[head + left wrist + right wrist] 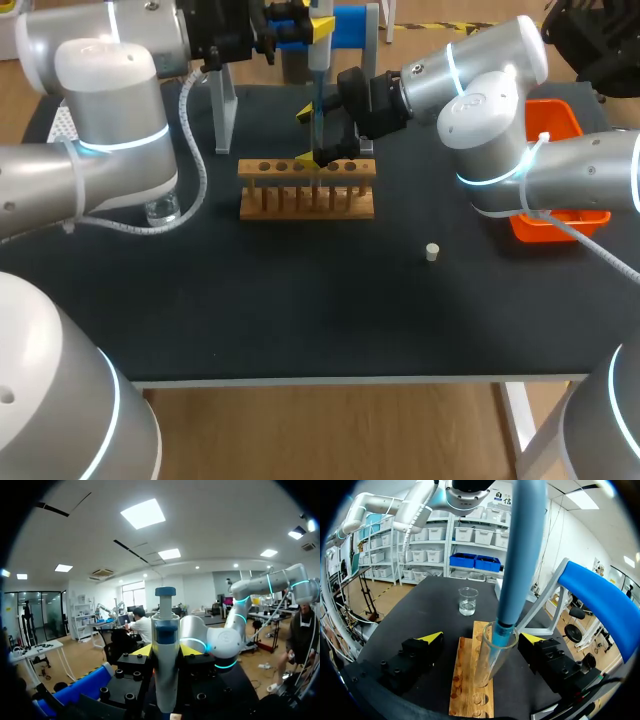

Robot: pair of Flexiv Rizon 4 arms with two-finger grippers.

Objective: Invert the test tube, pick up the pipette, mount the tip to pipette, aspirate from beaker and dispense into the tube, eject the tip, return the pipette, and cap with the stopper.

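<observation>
the test tube (pixel 490 660) stands upright in the wooden rack (pixel 305 205), and the blue pipette (pixel 165 655) runs straight down into its mouth, both axes vertical. the left gripper (pixel 166 651) pinches the pipette body. the right gripper (pixel 482 637) is spread either side of the tube. the stopper (pixel 432 252) lies at 4 o'clock of the rack and the beaker (pixel 468 601) at 9. any withdrawal likely wants a straight lift.
</observation>
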